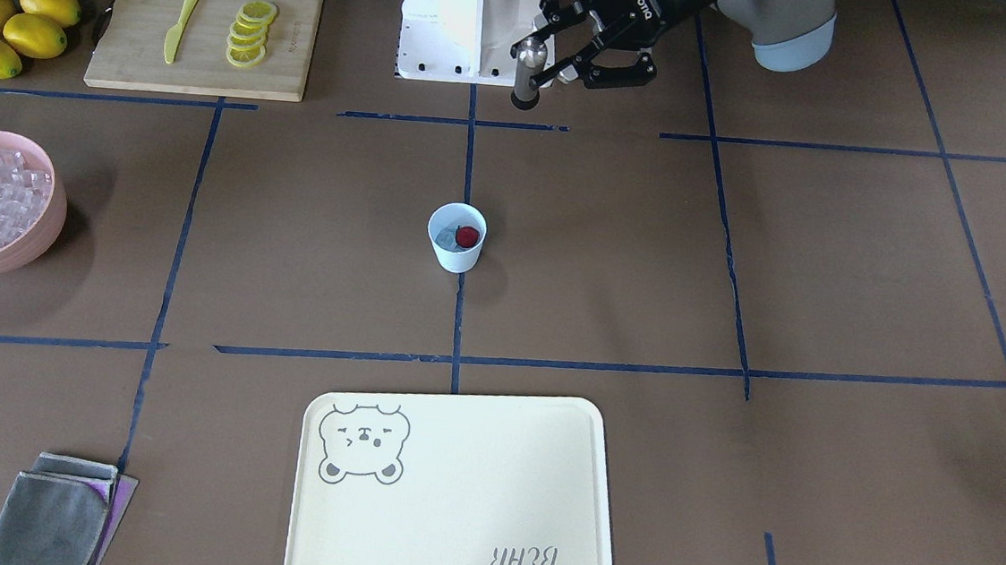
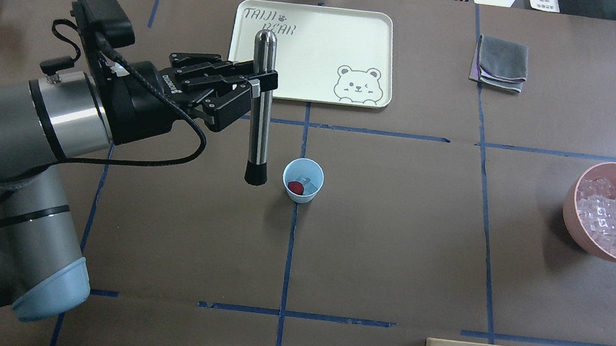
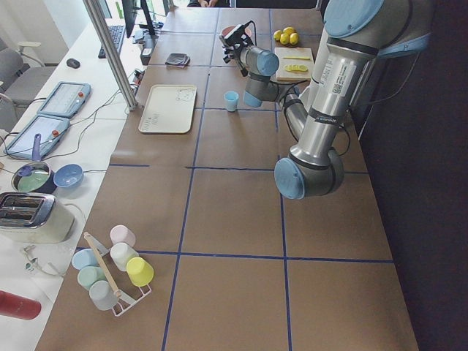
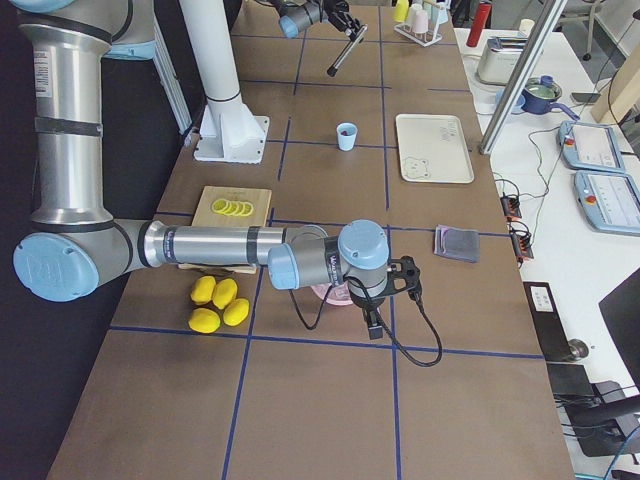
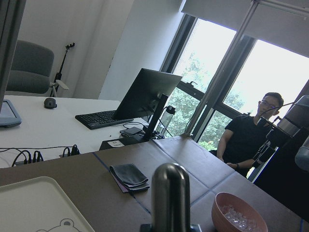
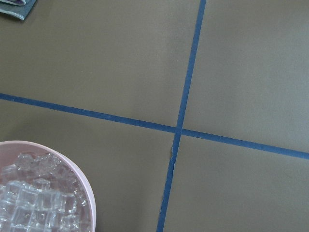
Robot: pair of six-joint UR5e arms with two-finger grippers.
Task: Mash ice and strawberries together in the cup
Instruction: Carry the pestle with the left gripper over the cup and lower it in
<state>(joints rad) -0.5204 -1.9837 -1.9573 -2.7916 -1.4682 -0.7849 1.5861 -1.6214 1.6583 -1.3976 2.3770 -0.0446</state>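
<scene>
The left gripper [image 2: 260, 85] reaches in sideways, high over the table. Its jaws are closed to the width of a steel muddler [image 2: 258, 132] and grip the shaft above its middle. The rounded top stands past the jaws and the black foot hangs below them at a slant.

The cup [image 2: 303, 179] stands upright on the table, lower than the jaws and off to their right, apart from the muddler. In the overhead view the foot appears just beside the cup's rim. The front-facing view shows it high and well short of the cup, so it is not in or touching the cup. Inside lies the strawberry [image 2: 295, 188], with ice [image 2: 310, 185] pressed against it on the side away from the jaws.

Beyond the jaws, away from the robot, lies a pale tray [image 2: 310, 51] printed with a bear. Further from the jaws, past the tray's right edge, is a folded grey cloth [image 2: 500, 61].

Well to the right of the jaws sits a pink bowl [image 2: 568, 209] heaped with more ice cubes [image 2: 615, 222]. The right arm [image 4: 360, 255] hangs over it. The right gripper's fingers are apart. Its wrist camera looks down on the bowl's rim and the taped table.

Furthest from the left jaws, at the robot's right, are a cutting board [image 1: 134, 65] with lemon slices [image 1: 249, 33] and a yellow knife [image 1: 182, 24], and four lemons [image 1: 16, 29] beside it.
</scene>
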